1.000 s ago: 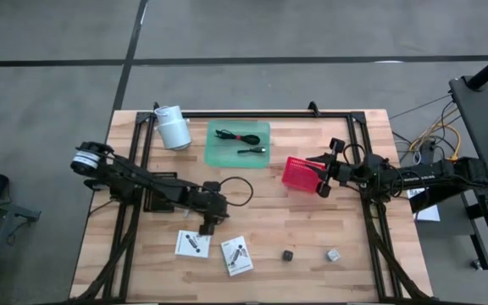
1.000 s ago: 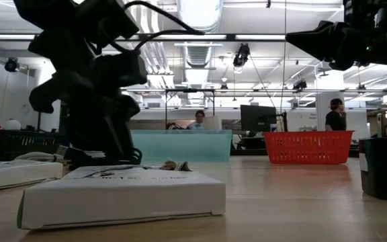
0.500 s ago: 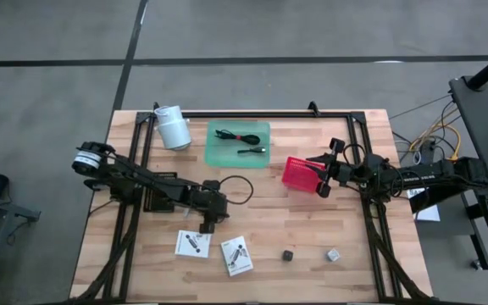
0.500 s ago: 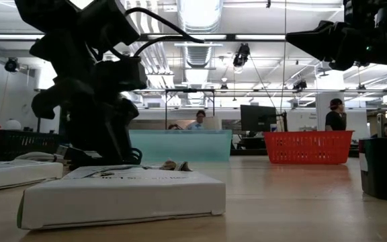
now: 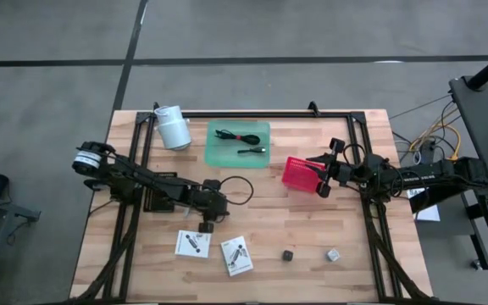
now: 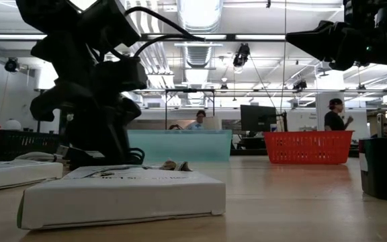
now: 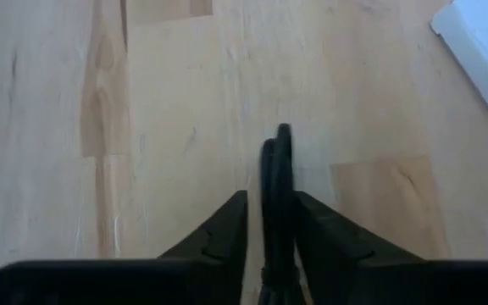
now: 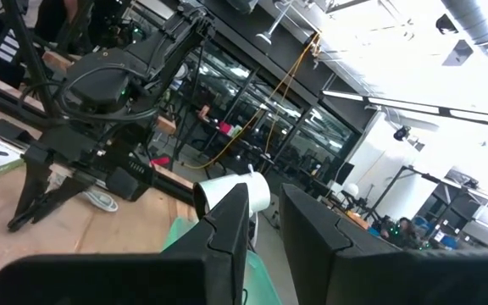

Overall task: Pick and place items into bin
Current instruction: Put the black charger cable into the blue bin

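Observation:
My left gripper (image 5: 206, 224) is low over the middle of the table, just beyond two white printed cards (image 5: 192, 244) (image 5: 236, 255), and is shut on a thin black cable (image 7: 275, 169). The cable's loop (image 5: 242, 191) lies on the wood beside the gripper. My right gripper (image 5: 322, 174) hangs open and empty next to the red basket (image 5: 297, 172). A dark cube (image 5: 287, 254) and a pale cube (image 5: 333, 254) lie near the front edge. The green bin (image 5: 238, 142) at the back holds black cables. My left gripper pinches the black cable between its two fingers (image 7: 227, 224); two strands run side by side along the fingers, and a bent end (image 7: 282, 134) sticks out past the fingertips. The fingers slant down at the table. The rest of the cable trails as a slack loop (image 5: 246, 193) on the wood.
A white cylindrical mug (image 5: 173, 127) lies at the back left beside the green bin. Black frame rails (image 5: 142, 169) run over the table on both sides. In the low view a card (image 6: 119, 191) lies close to the camera. People show in the room behind the table.

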Robot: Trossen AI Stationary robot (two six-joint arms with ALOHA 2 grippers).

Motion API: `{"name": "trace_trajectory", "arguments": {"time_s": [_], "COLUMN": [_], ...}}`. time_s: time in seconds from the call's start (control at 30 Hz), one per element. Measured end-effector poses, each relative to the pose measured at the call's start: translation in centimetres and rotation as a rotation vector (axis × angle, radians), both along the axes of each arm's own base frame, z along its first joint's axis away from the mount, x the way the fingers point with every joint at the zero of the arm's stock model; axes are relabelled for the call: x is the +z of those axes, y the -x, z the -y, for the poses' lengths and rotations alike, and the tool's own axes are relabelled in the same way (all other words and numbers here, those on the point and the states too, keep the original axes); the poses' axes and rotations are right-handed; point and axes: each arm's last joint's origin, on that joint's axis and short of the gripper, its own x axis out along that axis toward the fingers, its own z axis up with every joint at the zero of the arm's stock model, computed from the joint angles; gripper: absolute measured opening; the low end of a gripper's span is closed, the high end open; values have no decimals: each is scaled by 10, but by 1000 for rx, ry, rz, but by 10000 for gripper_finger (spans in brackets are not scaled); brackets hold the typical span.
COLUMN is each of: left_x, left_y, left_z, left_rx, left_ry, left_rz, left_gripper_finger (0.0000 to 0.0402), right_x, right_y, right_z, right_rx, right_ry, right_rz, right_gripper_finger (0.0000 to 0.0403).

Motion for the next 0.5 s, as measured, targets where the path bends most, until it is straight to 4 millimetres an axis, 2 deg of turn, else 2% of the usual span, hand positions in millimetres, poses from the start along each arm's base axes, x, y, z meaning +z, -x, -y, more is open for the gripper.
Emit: {"name": "trace_trajectory", "arguments": {"time_s": [0.1,0.17,0.5], "left_x": [0,0,4], "left_y": [0,0,-2], "left_z": [0,0,0], "left_rx": [-12,-13,-17], "left_ry": [-4,-2,-4], "left_rz": [1,1,16], "left_gripper_finger": [25,11,13], "right_x": [0,0,0], "right_y": [0,0,0], "right_z": [0,0,0], "right_rx": [0,0,0], "right_ry": [0,0,0], "right_rz": [0,0,0], "right_gripper_finger": [57,57,57]}}
